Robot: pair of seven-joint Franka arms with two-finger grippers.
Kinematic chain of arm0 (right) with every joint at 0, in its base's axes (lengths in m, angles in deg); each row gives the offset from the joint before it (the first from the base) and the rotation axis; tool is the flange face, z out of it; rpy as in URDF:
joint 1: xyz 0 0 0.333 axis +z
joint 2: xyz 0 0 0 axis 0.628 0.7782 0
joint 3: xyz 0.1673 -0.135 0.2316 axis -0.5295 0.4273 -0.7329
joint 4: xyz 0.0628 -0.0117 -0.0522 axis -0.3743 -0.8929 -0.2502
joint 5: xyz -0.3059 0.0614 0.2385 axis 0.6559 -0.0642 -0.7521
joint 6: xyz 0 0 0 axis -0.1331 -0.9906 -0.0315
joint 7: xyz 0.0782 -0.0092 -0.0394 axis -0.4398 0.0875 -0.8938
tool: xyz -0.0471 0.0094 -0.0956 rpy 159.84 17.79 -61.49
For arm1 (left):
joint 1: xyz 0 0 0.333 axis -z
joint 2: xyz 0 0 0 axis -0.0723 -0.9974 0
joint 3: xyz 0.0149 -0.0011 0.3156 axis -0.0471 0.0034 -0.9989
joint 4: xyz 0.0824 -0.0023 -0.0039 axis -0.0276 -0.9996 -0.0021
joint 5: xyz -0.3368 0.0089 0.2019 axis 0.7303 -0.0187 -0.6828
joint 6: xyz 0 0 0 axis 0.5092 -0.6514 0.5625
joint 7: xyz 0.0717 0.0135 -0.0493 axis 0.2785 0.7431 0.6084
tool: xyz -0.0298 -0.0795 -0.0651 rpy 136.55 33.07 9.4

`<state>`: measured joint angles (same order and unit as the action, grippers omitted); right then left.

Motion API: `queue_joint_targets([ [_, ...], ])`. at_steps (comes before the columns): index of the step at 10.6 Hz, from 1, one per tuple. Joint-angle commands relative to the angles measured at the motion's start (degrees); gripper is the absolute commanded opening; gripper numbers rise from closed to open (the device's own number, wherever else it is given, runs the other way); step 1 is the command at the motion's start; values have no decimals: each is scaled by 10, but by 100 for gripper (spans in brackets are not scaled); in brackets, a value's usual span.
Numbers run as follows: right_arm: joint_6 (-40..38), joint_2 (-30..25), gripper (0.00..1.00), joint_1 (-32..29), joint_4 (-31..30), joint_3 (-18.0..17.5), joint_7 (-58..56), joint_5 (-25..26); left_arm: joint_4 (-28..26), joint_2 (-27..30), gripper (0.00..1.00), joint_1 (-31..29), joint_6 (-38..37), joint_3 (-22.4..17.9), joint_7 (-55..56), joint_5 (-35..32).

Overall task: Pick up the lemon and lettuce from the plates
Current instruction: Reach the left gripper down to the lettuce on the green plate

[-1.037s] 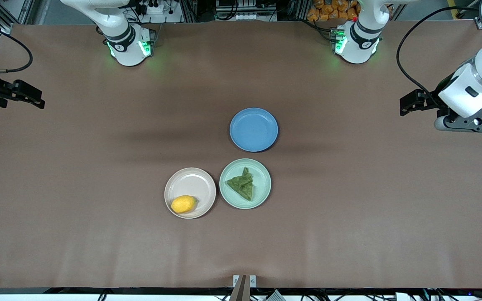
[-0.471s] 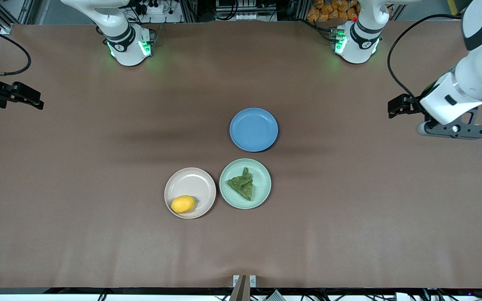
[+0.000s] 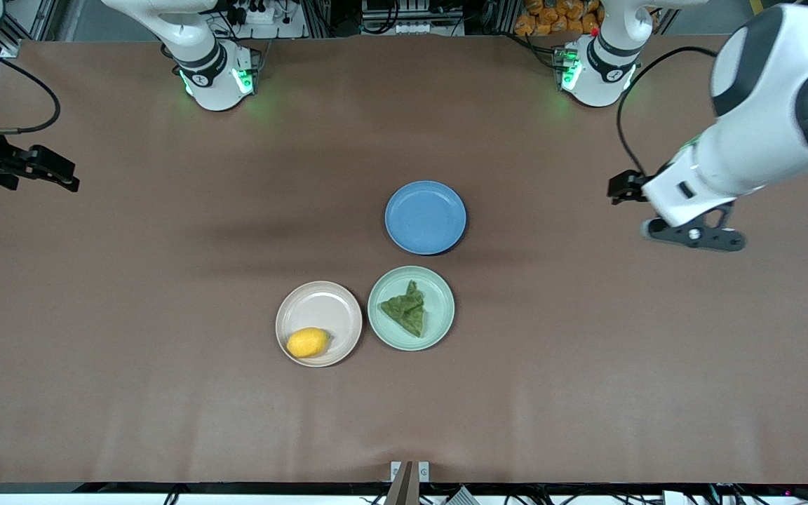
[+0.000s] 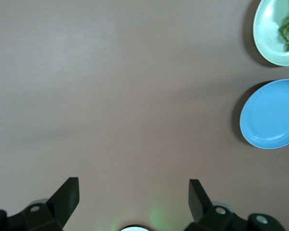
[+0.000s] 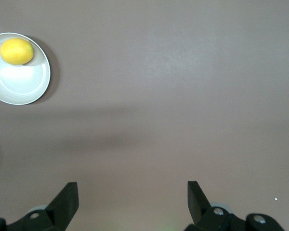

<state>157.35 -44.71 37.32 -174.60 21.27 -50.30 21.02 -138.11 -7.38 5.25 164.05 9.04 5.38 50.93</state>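
Plainly brown desk: lemon on beige plate, lettuce on mint plate. Left claw, right claw wide, over desk ends.

No text, label, brand, number or sign can be read in any of the three views. The plates, the surface and the arms carry no lettering that can be made out.
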Motion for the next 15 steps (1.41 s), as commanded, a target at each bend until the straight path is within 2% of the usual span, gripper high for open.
queue_joint_targets([
  [1, 27, -34, 100, -6, -46, -7, 2, -2, 7, -41, 100, 30, 32, 3, 1, 8],
  [5, 48, -25, 100, -6, -49, -7, 2, -2, 7, -106, 100, 81, 133, 2, 2, 30],
  [9, 55, -15, 100, -6, -49, -7, 5, -3, 8, -187, 100, 127, 267, 2, 3, 43],
  [11, 55, -9, 100, -10, -50, -6, 17, -60, 31, -229, 100, 150, 313, 2, 4, 45],
  [13, 69, -1, 100, -8, -50, -6, 40, -71, 61, -273, 100, 167, 360, 3, 34, 69],
  [15, 87, 9, 100, 2, -49, -7, 48, -71, 66, -305, 100, 186, 426, 2, 39, 93],
])
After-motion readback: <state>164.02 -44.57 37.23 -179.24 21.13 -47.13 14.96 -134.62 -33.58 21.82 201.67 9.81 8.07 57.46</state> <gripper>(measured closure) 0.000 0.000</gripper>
